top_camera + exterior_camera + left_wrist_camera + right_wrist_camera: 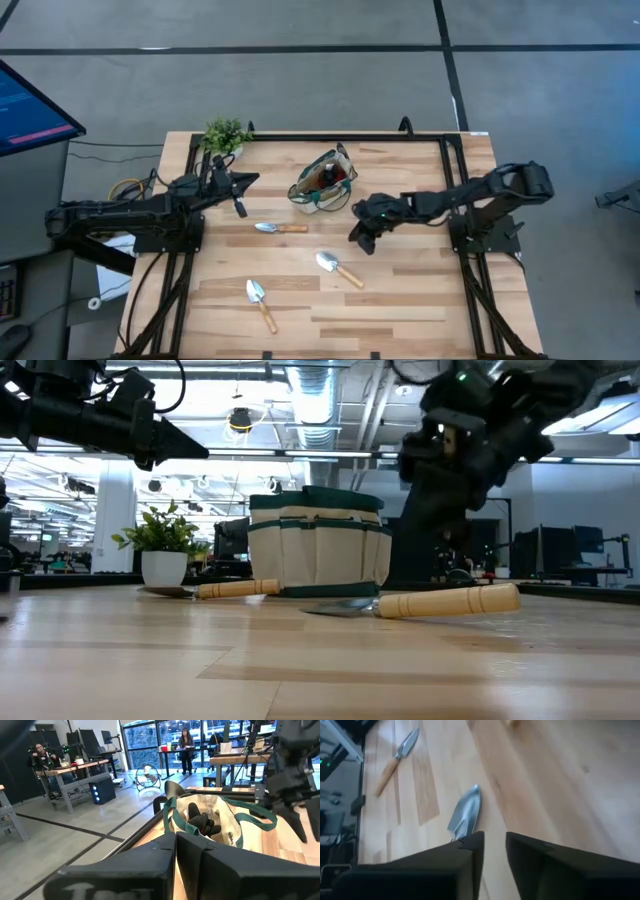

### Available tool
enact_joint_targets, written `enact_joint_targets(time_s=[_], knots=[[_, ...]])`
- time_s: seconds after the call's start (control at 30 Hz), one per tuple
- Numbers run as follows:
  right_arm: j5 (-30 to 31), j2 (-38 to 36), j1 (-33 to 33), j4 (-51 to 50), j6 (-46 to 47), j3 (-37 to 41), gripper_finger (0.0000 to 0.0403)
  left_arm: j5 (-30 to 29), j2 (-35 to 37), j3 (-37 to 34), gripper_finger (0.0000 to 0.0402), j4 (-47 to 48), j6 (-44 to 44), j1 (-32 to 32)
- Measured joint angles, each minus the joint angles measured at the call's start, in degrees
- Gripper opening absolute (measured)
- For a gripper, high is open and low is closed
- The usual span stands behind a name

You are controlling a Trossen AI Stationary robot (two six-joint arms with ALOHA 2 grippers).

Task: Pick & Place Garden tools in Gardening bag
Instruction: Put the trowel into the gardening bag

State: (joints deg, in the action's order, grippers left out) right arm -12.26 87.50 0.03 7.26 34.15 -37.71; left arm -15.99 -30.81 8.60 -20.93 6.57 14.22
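Observation:
The beige gardening bag (322, 183) with green trim stands upright on the table's far middle; dark items (201, 823) lie inside it. Three wooden-handled trowels lie flat on the table: one near the bag (280, 228), one at the middle (338, 268), one near the front (260, 303). My left gripper (250, 180) is shut and empty, in the air left of the bag, pointing at it. My right gripper (361, 240) hangs narrowly open and empty above the table, right of the bag, tipped toward the middle trowel's blade (465, 813).
A small green potted plant (226, 134) stands at the table's far left corner. A dark frame rail runs along the table's far edge (330, 137). Bare wood lies at the front right (420, 300). People sit and stand at desks in the room beyond (186, 740).

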Motion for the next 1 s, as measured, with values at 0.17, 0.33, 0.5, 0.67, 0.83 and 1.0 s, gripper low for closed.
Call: enact_joint_targets(time_s=[0.17,0.33,0.5,0.67,0.83,1.0], knots=[[-7.6,6.2,-1.2,1.3,0.0,-3.4,0.0117,0.0,0.0,0.0,0.0002,0.1,0.0,0.0],[-9.3,12.6,-0.4,2.4,0.4,-7.1,0.0129,0.0,0.0,0.0,0.0002,0.2,0.0,0.0],[-10.6,19.1,0.3,2.3,0.4,-10.6,0.0129,0.3,0.0,0.0,0.0002,0.5,0.0,0.0],[-12.2,21.6,0.3,2.3,0.4,-12.7,0.012,1.0,0.0,0.0,0.0002,1.3,0.0,-0.1],[-14.4,21.5,0.3,1.8,0.4,-13.0,0.0116,1.2,0.0,0.0,0.0002,1.7,0.0,-0.1],[-14.6,21.5,1.0,0.7,1.1,-13.0,0.0116,1.2,0.0,0.0,0.0002,1.7,0.0,-0.1]])
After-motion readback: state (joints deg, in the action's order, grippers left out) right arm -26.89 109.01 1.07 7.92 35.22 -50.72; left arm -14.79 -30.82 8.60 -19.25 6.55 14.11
